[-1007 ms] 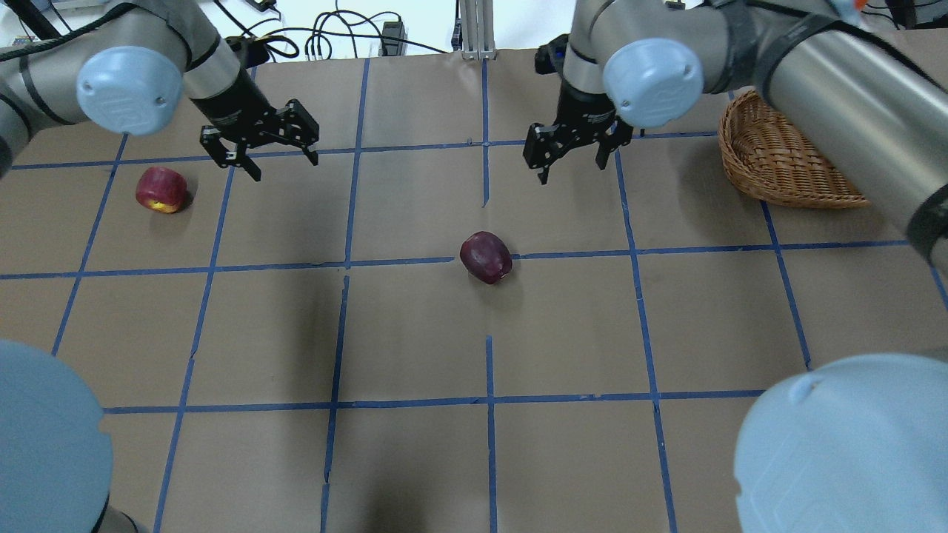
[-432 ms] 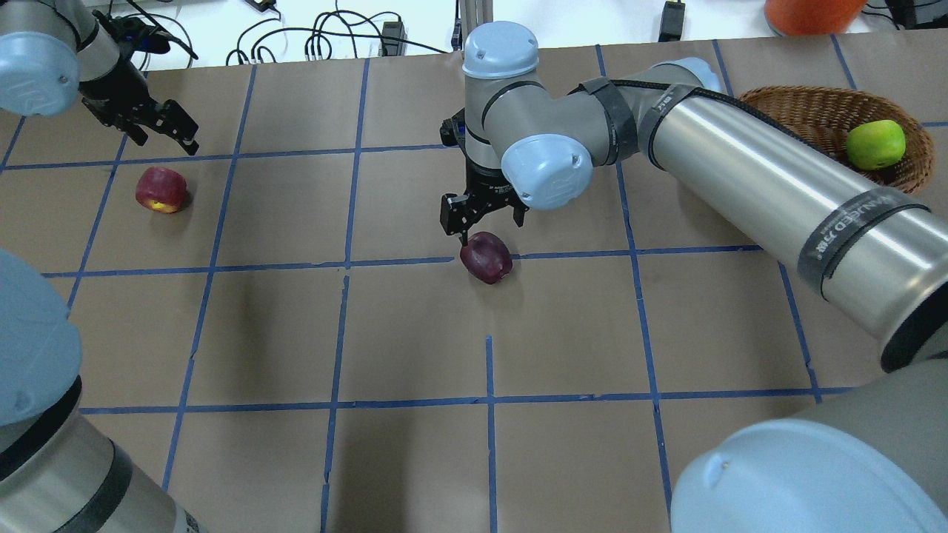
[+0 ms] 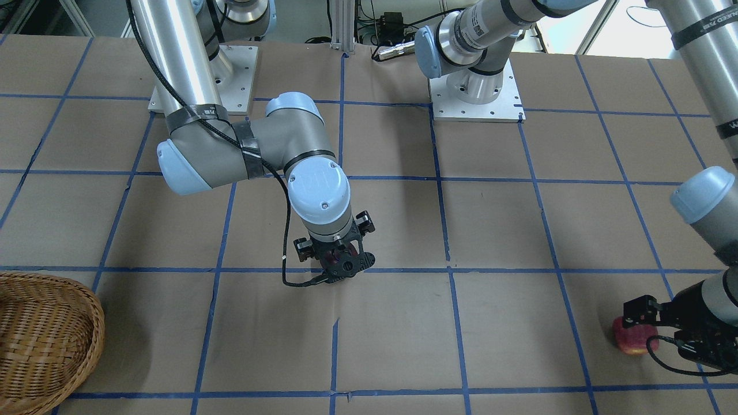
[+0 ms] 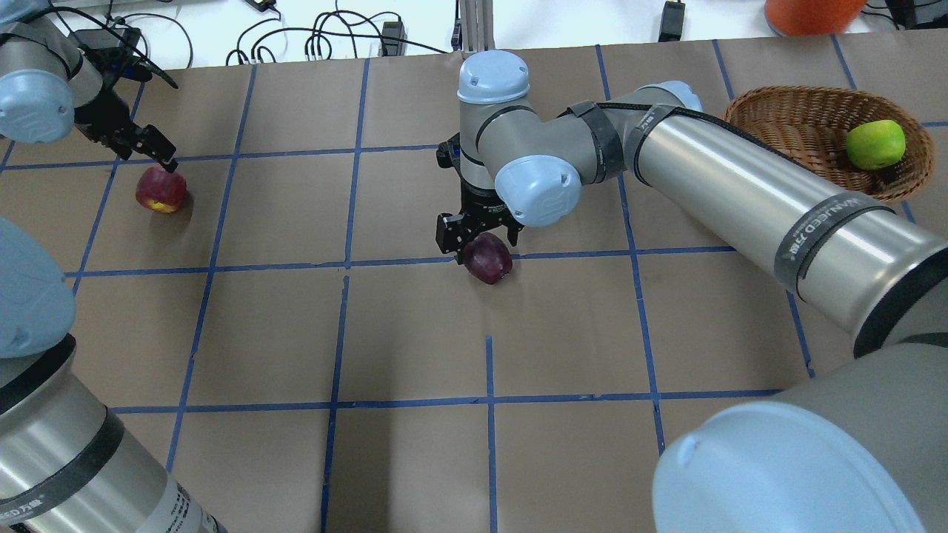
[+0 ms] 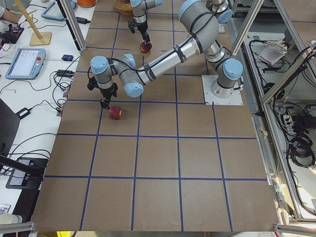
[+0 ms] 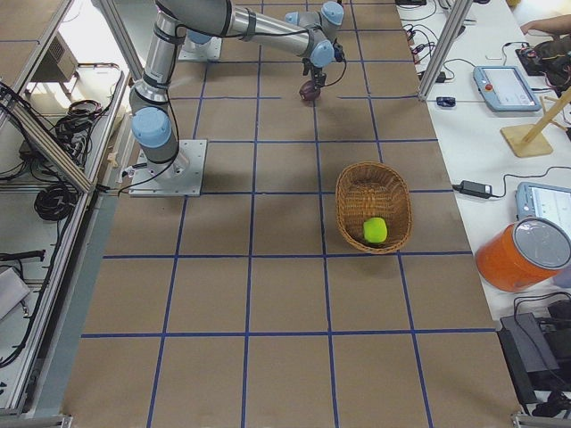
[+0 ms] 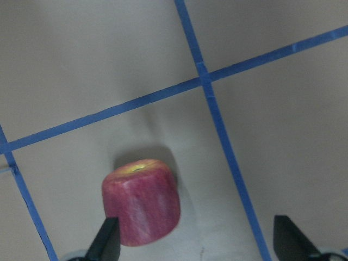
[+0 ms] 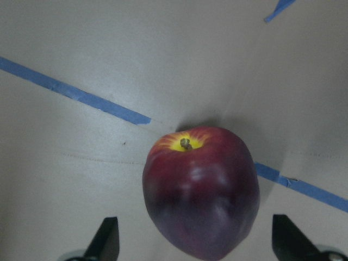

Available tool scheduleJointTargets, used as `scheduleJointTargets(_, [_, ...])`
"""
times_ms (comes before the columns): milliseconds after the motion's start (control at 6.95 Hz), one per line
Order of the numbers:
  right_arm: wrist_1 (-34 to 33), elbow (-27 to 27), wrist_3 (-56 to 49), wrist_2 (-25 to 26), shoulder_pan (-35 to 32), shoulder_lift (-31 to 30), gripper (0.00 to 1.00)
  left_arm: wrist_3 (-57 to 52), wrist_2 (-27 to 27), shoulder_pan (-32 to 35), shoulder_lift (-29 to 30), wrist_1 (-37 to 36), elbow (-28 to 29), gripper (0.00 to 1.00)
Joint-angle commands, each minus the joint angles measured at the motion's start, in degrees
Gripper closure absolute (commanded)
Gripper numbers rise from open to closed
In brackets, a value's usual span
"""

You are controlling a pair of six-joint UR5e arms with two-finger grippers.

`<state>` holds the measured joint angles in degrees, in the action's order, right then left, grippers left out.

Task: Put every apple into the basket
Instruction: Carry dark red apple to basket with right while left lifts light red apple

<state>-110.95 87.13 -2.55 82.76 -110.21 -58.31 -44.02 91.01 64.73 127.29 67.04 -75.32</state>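
Observation:
The dark maroon apple (image 4: 489,259) lies near the table's middle. My right gripper (image 4: 476,240) is open and low over it. In the right wrist view the apple (image 8: 200,196) sits between the two fingertips (image 8: 106,239). The blocky red apple (image 4: 161,190) lies at the far left. My left gripper (image 4: 150,153) is open just above and behind it. In the left wrist view this apple (image 7: 141,202) is close to the left fingertip (image 7: 107,242). The yellow-green apple (image 4: 876,144) lies in the wicker basket (image 4: 803,126) at the back right.
An orange container (image 4: 811,13) and cables (image 4: 326,41) lie past the table's far edge. The arms' base plates (image 3: 475,95) stand at the robot's side. The right arm's long forearm (image 4: 740,192) spans the space between the maroon apple and the basket.
My right gripper swung left and down from the back of the table to the maroon apple. My left gripper moved left to the red apple. The yellow-green apple came into view in the basket.

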Motion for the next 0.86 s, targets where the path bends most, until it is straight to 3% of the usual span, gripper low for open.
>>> scheduleJointTargets(0, [-4.79,0.5,1.23,0.12,-0.09,3.54,0.0,-0.28,0.75,-1.18,3.13,-0.41,-0.53,0.0])
scheduleJointTargets(144, [-5.41,0.5,1.58,0.38,-0.09,3.9,0.24,-0.28,2.4,-1.18,5.05,-0.5,0.69,0.0])
scheduleJointTargets(288, [-5.59,0.5,2.63,1.17,0.0,3.29,0.96,-0.19,4.25,-1.18,6.03,-1.98,0.87,0.0])
scheduleJointTargets(575, [-5.33,-2.9,8.23,0.83,1.39,1.63,1.0,0.25,3.74,-1.18,6.22,-1.91,0.96,0.0])
scheduleJointTargets(719, [-1.5,-6.23,8.26,1.87,4.62,-0.21,1.0,0.25,3.65,-1.18,5.35,-0.95,0.87,0.23])
